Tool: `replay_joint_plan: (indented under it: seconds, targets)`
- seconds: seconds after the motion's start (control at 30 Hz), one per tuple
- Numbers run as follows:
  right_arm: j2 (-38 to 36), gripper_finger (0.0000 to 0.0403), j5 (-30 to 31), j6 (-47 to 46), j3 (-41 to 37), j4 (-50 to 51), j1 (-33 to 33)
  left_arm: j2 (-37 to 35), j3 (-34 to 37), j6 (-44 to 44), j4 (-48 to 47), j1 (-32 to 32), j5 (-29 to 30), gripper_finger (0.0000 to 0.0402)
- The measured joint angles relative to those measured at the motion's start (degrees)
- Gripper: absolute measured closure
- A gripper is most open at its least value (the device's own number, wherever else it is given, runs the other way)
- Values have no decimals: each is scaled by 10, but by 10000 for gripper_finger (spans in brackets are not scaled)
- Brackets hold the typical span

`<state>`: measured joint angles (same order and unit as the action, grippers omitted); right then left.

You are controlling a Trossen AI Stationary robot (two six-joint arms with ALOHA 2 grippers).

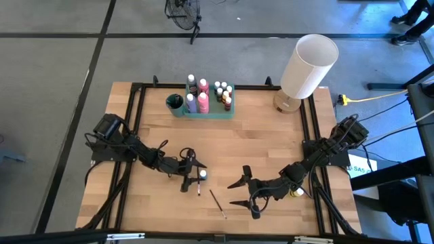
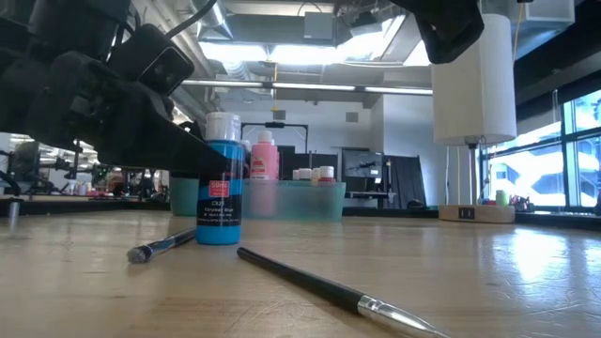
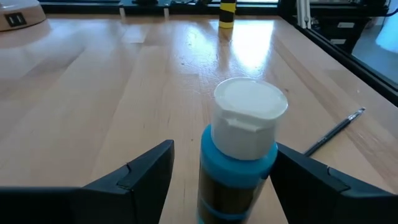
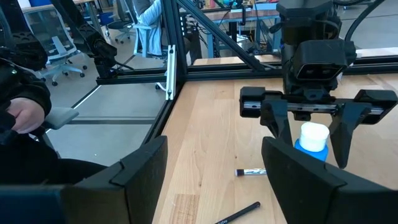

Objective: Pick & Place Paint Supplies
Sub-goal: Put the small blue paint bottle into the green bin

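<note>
Left gripper (image 1: 194, 171) jaws wide, straddling upright blue paint bottle (image 3: 239, 158) at table's front-centre, apparently not touching. Looks light, rigid, smooth plastic; grip body below white cap (image 3: 250, 115). Right gripper (image 1: 245, 193) spread, empty, nearby.

Grey floor (image 1: 54, 81), ceiling strip lights (image 2: 282, 56), windows (image 2: 563, 150) at side, office chairs (image 4: 56, 46).

Blue paint bottle (image 3: 239, 155) is cut off below its shoulder in the left wrist view; the lamp (image 2: 474, 75) loses its top in the low view, where tray bottles (image 2: 315, 175) blur behind translucent plastic
</note>
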<state>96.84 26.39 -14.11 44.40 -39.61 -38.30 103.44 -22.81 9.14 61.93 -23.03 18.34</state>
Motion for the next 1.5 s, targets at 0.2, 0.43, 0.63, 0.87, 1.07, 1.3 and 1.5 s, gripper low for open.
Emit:
replay_joint_plan:
  seconds: [0.2,0.43,0.63,0.87,1.07,1.3,1.5]
  targets:
    - [0,138,0,0,0,0,0,0,0,1,-2,0,0,177]
    - [0,138,0,0,0,0,0,0,0,1,-2,0,0,209]
    - [0,138,0,0,0,0,0,0,0,1,-2,0,8,225]
    - [0,138,0,0,0,0,0,0,0,1,-2,0,15,244]
    - [0,138,2,0,0,0,1,0,0,2,-4,0,15,249]
    - [0,138,36,0,0,0,1,0,0,19,-4,0,25,250]
    - [0,138,79,-11,0,1,2,0,-4,23,-11,0,35,250]
